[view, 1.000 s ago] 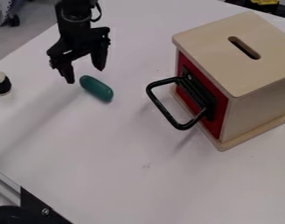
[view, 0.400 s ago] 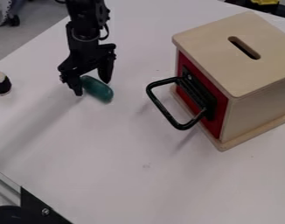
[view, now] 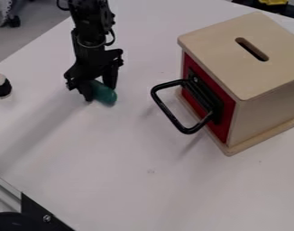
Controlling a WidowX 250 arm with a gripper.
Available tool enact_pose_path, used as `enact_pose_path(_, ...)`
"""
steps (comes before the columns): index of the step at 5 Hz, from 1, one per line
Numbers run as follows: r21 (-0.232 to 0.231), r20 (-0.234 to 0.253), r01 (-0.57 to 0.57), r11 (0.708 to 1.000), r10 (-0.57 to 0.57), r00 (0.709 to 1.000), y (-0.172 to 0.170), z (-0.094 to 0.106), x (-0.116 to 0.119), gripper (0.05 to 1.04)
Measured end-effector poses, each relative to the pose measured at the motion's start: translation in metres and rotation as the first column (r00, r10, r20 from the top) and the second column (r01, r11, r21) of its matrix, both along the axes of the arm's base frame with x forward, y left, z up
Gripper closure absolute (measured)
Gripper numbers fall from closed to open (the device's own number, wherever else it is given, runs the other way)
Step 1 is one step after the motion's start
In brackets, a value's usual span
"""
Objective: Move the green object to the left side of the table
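At the upper left of the table, my gripper (view: pixel 102 92) is low over the white surface, shut on the green object (view: pixel 105 95). One finger is at the object's left and the other at its right. The object is oblong, smooth and rounded, and its near end sticks out between the fingertips. Its far end is hidden behind the gripper. It appears to rest on the white table (view: pixel 137 194).
A wooden box (view: pixel 258 58) with a red front, a slot in its top and a black loop handle (view: pixel 173 113) stands at the right. A small black-and-white roll (view: pixel 1 85) lies by the left edge. A black bracket is at the lower left.
The gripper has come down and slightly right in the view, onto the green object, and its fingers have drawn together around it. The object has hardly shifted.
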State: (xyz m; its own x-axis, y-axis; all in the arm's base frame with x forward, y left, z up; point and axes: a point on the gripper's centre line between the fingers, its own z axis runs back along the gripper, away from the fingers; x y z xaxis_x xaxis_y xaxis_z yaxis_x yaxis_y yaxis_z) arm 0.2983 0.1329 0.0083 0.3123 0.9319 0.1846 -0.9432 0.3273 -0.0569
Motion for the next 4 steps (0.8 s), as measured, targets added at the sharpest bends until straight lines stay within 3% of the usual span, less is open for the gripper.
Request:
enact_pose_path(1, -0.041, -0.002, 0.014, 0.999, -0.014, 1.0, -0.008, 0.0, 0.001, 0.64)
enact_pose_path(3, -0.108, 0.0, 0.107, 0.988, -0.108, 0.994, -0.013, 0.008, 0.007, 0.644)
enact_pose_path(4, -0.071, 0.043, 0.187, 0.98, -0.184, 0.982, -0.004, 0.04, 0.01, 0.644)
